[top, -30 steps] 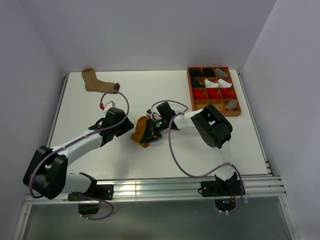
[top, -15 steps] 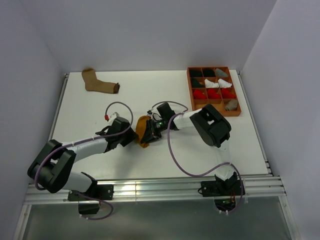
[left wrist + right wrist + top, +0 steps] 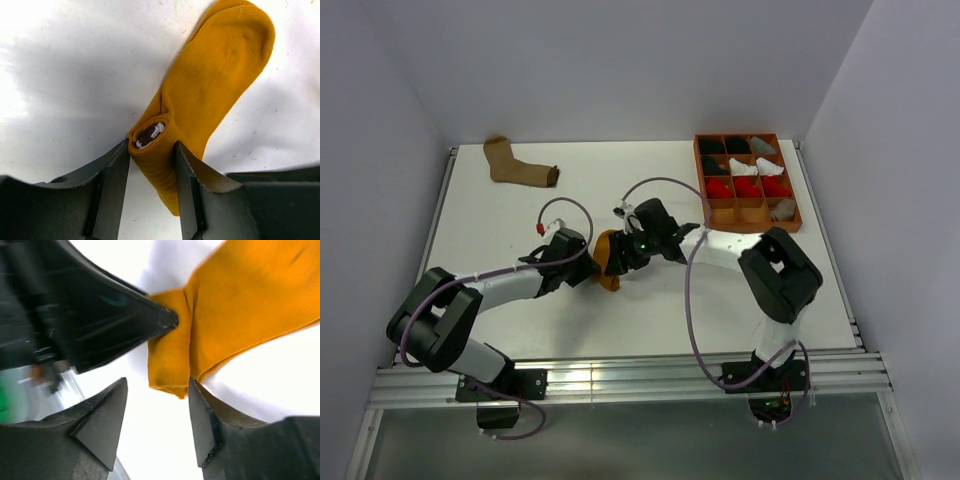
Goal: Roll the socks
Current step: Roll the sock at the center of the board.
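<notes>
One mustard sock (image 3: 215, 70), rolled partway w/ dark-white cuff inside; left end effector (image 3: 151, 150) pinches roll, right end effector (image 3: 157, 390) spread apart.

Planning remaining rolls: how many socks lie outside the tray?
2: a tan sock at the far left, and a mustard sock in the middle, between the left gripper's fingers. More may be hidden.

Your left arm (image 3: 505, 285) lies low, stretched forward and to its right. Its left gripper (image 3: 152, 145) is pinched from both sides on the rolled part of the mustard yellow sock (image 3: 220, 65). Your right arm (image 3: 725, 243) folds at the elbow and reaches leftward. The right gripper (image 3: 157, 385) faces the left one almost tip to tip, with its jaws standing apart around the sock's end.
</notes>
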